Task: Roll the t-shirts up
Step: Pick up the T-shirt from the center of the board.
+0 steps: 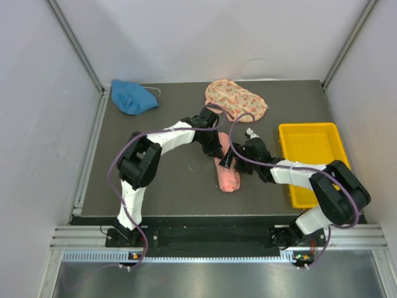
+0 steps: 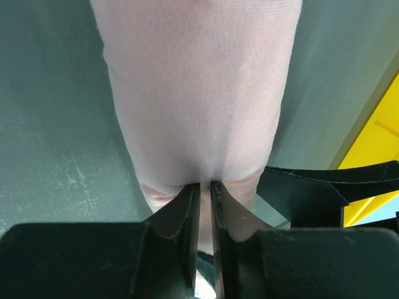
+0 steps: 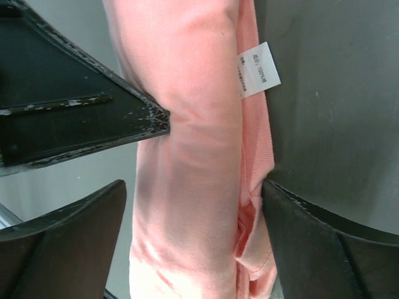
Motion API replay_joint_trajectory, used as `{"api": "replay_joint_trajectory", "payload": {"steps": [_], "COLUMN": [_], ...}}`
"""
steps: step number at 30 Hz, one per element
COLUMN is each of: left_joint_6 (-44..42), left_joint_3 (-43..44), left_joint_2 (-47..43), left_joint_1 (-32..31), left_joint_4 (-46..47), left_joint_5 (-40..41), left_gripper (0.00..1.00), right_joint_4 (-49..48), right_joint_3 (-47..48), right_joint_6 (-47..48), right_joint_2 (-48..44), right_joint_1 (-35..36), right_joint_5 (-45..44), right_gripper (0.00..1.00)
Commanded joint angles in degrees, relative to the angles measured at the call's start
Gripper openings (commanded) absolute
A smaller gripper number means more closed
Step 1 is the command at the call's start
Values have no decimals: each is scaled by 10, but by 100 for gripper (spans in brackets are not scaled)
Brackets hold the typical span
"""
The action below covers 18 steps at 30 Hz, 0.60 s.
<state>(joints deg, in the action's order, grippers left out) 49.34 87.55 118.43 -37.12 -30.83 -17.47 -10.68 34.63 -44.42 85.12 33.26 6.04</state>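
Observation:
The salmon-pink t-shirt (image 1: 227, 174) lies as a tight roll in the middle of the dark mat, running from far to near. My left gripper (image 1: 215, 146) is near its middle, and in the left wrist view its jaws (image 2: 205, 185) are shut on a fold of the pink cloth (image 2: 199, 93). My right gripper (image 1: 229, 159) stands open astride the roll (image 3: 193, 124). One of its fingers (image 3: 75, 230) is clear of the cloth and the other (image 3: 312, 237) touches the hem side. The white neck label (image 3: 257, 70) shows. A blue t-shirt (image 1: 133, 97) and a floral t-shirt (image 1: 236, 100) lie bunched at the back.
A yellow tray (image 1: 310, 149) sits on the right of the mat, close to my right arm. White walls and metal rails close in the left, right and back sides. The left gripper's black finger (image 3: 93, 118) crosses the right wrist view.

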Motion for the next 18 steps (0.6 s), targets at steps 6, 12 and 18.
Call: {"api": "replay_joint_trajectory", "payload": {"steps": [6, 12, 18], "left_joint_6": [-13, -14, -14], "left_joint_3": [10, 10, 13], "left_joint_2": [15, 16, 14], "left_joint_1": [-2, -2, -2], "left_joint_4": [-3, -3, -4], "left_joint_5": [28, 26, 28], "left_gripper": [18, 17, 17], "right_joint_4": [18, 30, 75], "right_joint_3": [35, 40, 51], "right_joint_6": [14, 11, 19], "right_joint_2": [40, 56, 50], "right_joint_1": [15, 20, 20], "right_joint_5": [-1, -14, -35], "right_gripper": [69, 44, 21]}}
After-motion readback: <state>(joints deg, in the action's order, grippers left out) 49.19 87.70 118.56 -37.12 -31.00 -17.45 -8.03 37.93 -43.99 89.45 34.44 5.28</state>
